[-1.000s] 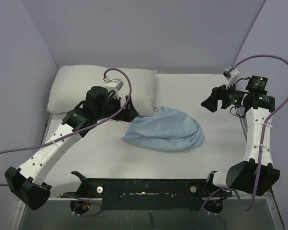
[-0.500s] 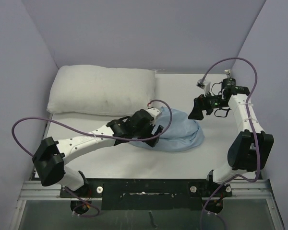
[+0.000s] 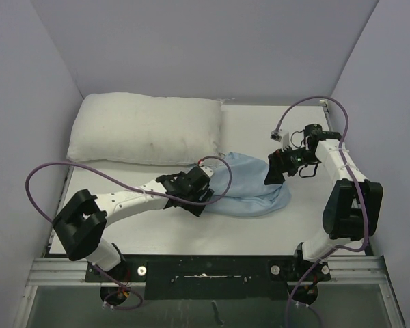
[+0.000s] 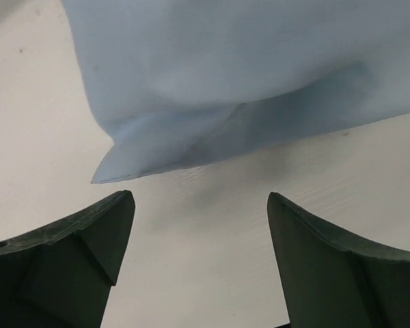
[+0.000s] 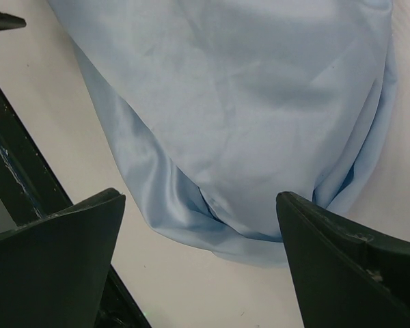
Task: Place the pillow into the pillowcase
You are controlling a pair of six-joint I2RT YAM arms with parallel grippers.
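Overhead and wrist views of two arms at the start of a bagging task. The pillow (image 3: 147, 130) is seen at the upper left of the overhead frame, its long axis running left to right along the far edge of the surface (image 3: 157, 229), well apart from both hands. The pillowcase (image 3: 249, 184) is spread in a wrinkled heap at the centre of the frame, its long axis also left to right, and its upper left edge lies near the pillow's lower right corner. The left hand (image 3: 199, 198) is placed at the left end of the cloth. In the left wrist view the fingers are shown apart with only bare surface between them, and a folded corner of the pillowcase (image 4: 157, 147) lies just beyond the fingertips, toward the top of that frame, not yet touched. The right hand (image 3: 275, 171) is held over the right end of the cloth. In its wrist view the fingers are spread wide and nothing is gripped, the blue fabric (image 5: 246, 123) filling the frame between and beyond them. Each hand is thus matched to one end of the pillowcase, and the left hand is judged the closer to a hold on an edge. Which end of the pillowcase is the open one cannot be told from these views. No part of the pillow has been brought into the pillowcase.
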